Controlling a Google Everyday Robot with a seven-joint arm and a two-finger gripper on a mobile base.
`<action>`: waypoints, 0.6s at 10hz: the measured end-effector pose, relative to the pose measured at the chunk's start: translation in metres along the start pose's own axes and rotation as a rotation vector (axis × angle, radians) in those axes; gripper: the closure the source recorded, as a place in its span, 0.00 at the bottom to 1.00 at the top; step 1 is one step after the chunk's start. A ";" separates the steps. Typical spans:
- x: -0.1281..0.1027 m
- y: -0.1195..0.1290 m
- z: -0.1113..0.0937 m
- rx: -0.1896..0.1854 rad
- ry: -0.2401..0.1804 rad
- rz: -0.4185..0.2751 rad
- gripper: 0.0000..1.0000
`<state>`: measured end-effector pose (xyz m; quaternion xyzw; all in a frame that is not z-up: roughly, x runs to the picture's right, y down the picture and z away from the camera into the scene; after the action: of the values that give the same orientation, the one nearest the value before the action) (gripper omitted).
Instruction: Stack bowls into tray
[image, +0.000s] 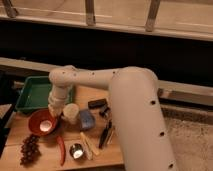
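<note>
The chief hazard looked to be the crowding around the round red-orange plastic bowl, which sat on the wooden table just in front of the large green rectangular plastic tray and not yet inside it. A white cylindrical cup stood just beside the bowl's right rim, so a lift or sideways sweep could probably knock it over. The tray's raised near rim lay between bowl and tray floor, and a carry made too low might catch it and tip the bowl. A shallow hold on the thin rim could also slip. No purple bowl could be made out, so the stacking order was uncertain. The white arm reached in from the right and bent sharply downward at its last joint over the tray's near right corner. That brought the gripper low at the bowl's upper right rim, close to or touching it. Whether the gripper was released or clenched on the rim could not be told, since the wrist hid it.
</note>
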<state>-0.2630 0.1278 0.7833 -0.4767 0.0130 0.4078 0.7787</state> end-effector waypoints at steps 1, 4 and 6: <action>0.001 0.003 -0.001 0.001 0.002 -0.005 0.32; 0.000 0.011 -0.006 0.004 -0.005 -0.026 0.32; -0.003 0.017 -0.010 0.008 -0.013 -0.041 0.32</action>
<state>-0.2721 0.1219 0.7662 -0.4709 0.0000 0.3949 0.7889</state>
